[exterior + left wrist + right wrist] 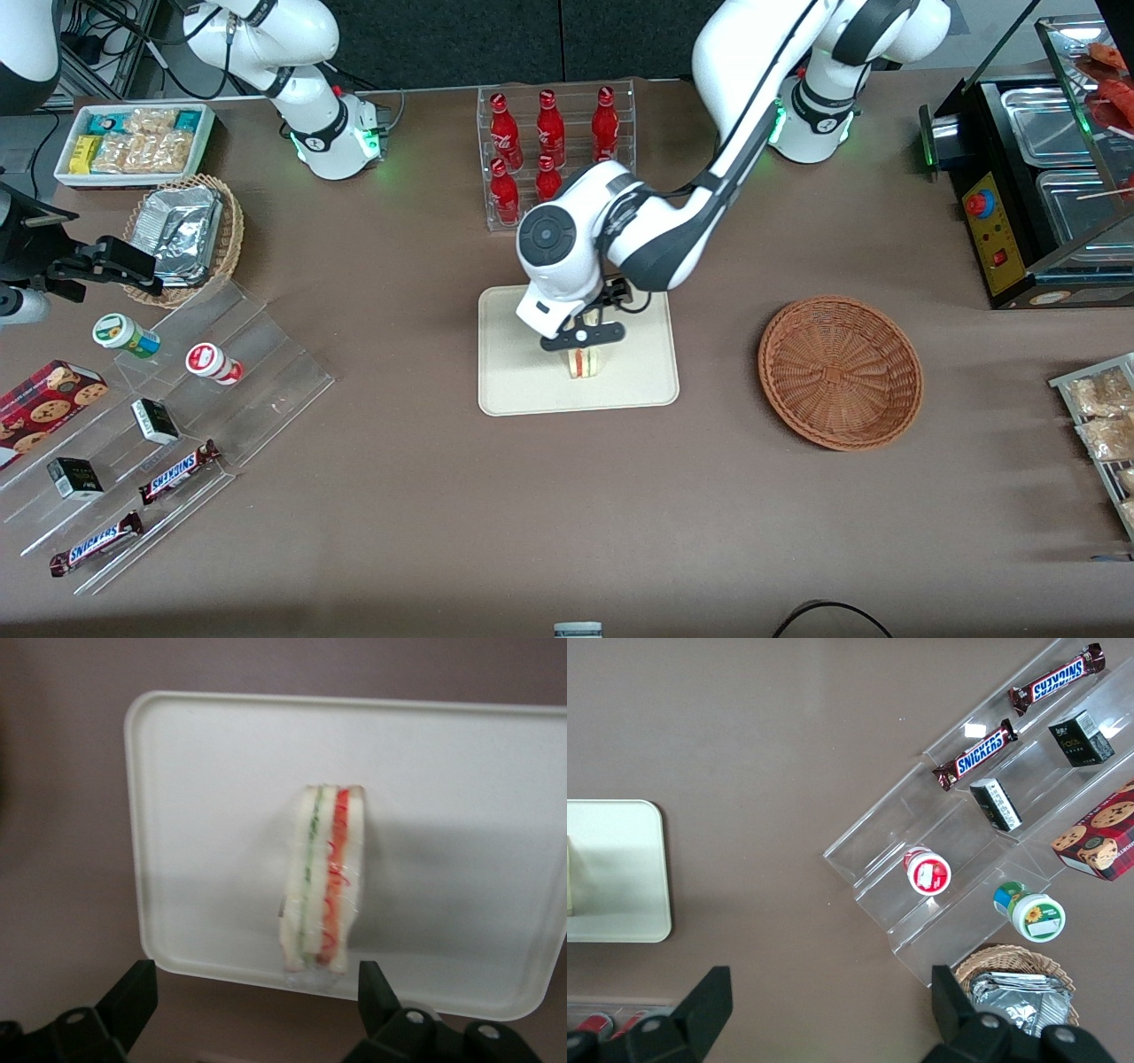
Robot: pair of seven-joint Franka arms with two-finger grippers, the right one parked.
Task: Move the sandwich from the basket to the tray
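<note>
The sandwich (585, 361) stands on edge on the cream tray (514, 381), near the tray's middle; its red, orange and green layers (323, 877) show in the left wrist view. My left gripper (581, 340) hangs well above it, open, its black fingers (133, 997) spread wide with nothing between them. They are clear of the sandwich, over the middle of the tray (213, 797). The reddish-brown basket (840, 372) sits beside the tray toward the working arm's end, with nothing in it.
A clear rack of red bottles (554, 146) stands farther from the front camera than the tray. Toward the parked arm's end are a stepped acrylic shelf of snacks (151, 416), a tan foil-filled basket (186, 235) and a white snack bin (133, 142). A black food warmer (1036, 186) is at the working arm's end.
</note>
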